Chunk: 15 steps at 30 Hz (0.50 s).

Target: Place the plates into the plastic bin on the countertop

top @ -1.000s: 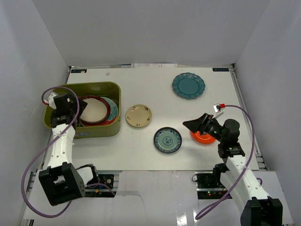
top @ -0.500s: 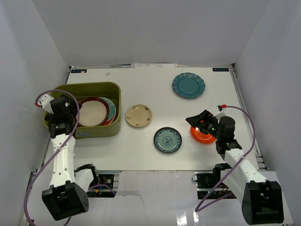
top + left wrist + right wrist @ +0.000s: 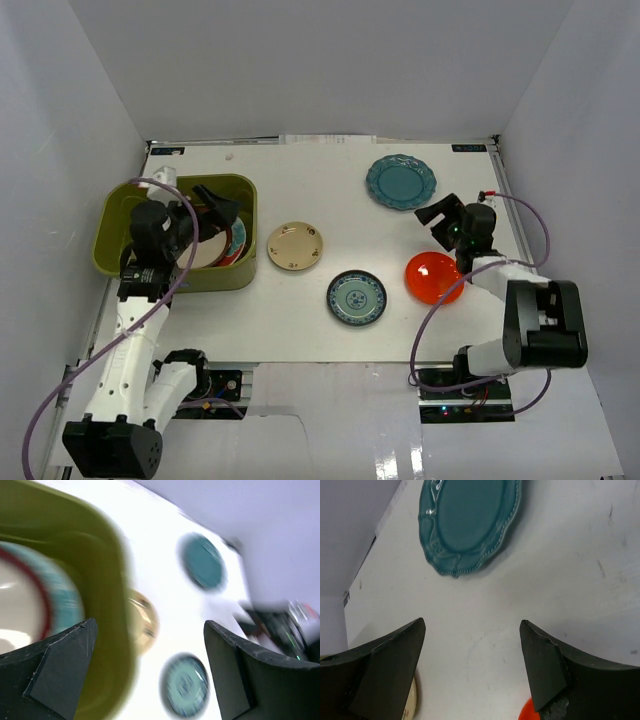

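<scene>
The olive plastic bin stands at the left of the white countertop. It holds a maroon-rimmed cream plate, with edges of other plates under it. My left gripper hangs open and empty over the bin. On the countertop lie a small beige plate, a small blue-patterned plate, an orange plate and a scalloped teal plate. My right gripper is open and empty between the orange and teal plates. In the right wrist view, the teal plate lies ahead of the right gripper.
White walls close in the countertop on the left, back and right. The left wrist view is blurred; it shows the bin wall, the beige plate, the blue-patterned plate and the teal plate.
My left gripper rose and moved right and back over the bin. My right gripper left the orange plate and moved back toward the teal plate.
</scene>
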Motion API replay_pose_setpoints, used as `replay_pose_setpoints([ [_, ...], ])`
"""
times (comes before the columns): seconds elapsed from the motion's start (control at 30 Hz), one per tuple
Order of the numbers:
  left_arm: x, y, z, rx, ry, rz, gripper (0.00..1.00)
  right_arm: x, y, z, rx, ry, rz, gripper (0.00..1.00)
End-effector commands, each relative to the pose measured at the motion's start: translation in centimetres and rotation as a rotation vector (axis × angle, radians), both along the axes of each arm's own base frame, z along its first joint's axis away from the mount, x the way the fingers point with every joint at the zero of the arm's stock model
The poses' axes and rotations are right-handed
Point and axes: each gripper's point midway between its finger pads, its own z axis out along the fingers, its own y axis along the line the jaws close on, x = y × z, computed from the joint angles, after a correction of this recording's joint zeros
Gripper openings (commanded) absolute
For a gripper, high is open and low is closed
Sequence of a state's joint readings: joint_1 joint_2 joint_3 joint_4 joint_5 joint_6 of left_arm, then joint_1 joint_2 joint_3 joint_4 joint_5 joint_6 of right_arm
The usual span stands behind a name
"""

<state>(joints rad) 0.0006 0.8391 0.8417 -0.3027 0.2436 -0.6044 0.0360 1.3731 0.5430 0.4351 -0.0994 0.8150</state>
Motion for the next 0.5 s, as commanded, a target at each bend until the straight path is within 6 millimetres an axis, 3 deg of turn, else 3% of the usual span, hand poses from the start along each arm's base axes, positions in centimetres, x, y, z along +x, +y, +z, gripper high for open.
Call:
replay_pose_setpoints([
  [0.0, -2.4, -7.0, 2.6, -0.032, -0.106, -0.366, 0.98, 4.9, -1.9, 2.1, 0.0, -0.076, -0.096, 0.82],
  [0.1, -4.6, -11.0, 1.3, -0.051, -0.106, -0.559, 0.98, 7.5, -3.5, 0.2, 0.03, -0.029, -0.14, 0.77],
  [0.13, -4.9, -11.7, 1.1, -0.047, -0.117, -0.592, 0.98, 8.2, -3.6, -1.6, 0.035, 0.008, -0.148, 0.76],
  [0.2, -5.7, -13.3, 0.0, -0.037, -0.104, -0.642, 0.98, 10.2, -3.7, -1.6, 0.044, 0.0, -0.152, 0.73],
  [0.23, -5.7, -13.7, 0.1, -0.033, -0.124, -0.654, 0.98, 10.8, -3.5, -3.8, 0.057, 0.042, -0.146, 0.72],
  [0.27, -5.8, -14.0, -0.1, -0.029, -0.129, -0.656, 0.98, 12.1, -2.7, -3.0, 0.108, 0.026, -0.125, 0.72],
  [0.33, -6.0, -15.0, -0.5, -0.022, -0.134, -0.687, 0.98, 13.0, -2.3, -5.4, 0.157, 0.07, -0.127, 0.67],
  [0.4, -6.0, -15.7, -1.2, -0.019, -0.121, -0.701, 0.98, 14.0, -2.0, -5.6, 0.226, 0.069, -0.148, 0.62],
  [0.43, -6.0, -15.9, -1.4, -0.019, -0.118, -0.705, 0.98, 14.2, -1.8, -7.1, 0.247, 0.096, -0.159, 0.61],
  [0.47, -5.6, -16.0, -1.1, -0.019, -0.137, -0.698, 0.98, 14.5, -1.6, -7.3, 0.271, 0.097, -0.157, 0.59],
])
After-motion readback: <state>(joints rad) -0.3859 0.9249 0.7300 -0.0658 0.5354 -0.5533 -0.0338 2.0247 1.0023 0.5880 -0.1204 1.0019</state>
